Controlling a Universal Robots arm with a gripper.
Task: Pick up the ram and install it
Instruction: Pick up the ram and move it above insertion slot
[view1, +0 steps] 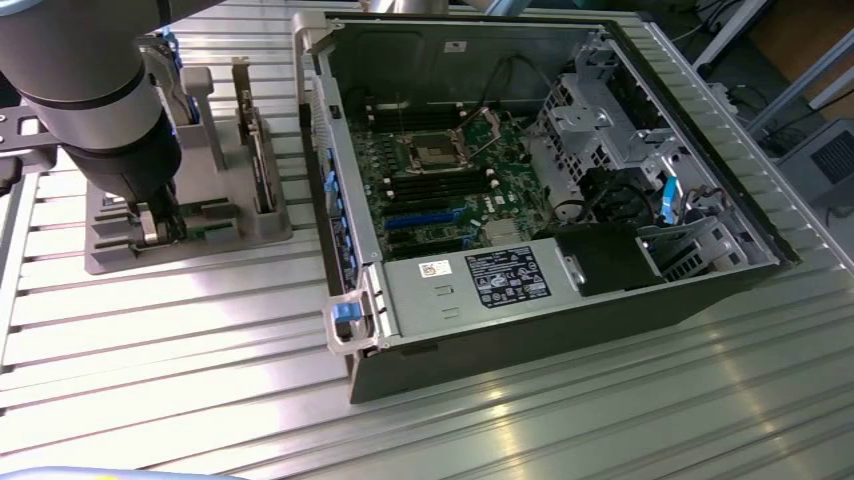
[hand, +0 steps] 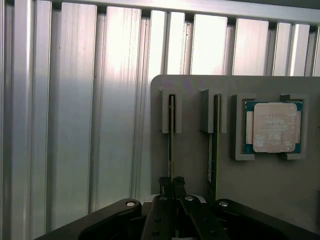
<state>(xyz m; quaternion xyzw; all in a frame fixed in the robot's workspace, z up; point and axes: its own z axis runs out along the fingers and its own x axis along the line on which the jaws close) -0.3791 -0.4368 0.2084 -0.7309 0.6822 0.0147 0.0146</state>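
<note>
Gripper (hand: 172, 182) closes, apparently gripping, on the middle of the ram (hand: 172, 125), which stands on edge in the holder (hand: 192, 155), long axis running straight away from the fingertips.

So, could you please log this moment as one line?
phase: grasp | end effector: shut on ram | ram: edge-up in holder slot

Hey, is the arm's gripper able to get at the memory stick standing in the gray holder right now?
Probably yes: the gripper sits right over the memory stick, jaws closed on its thin edge, with nothing in between.
</note>
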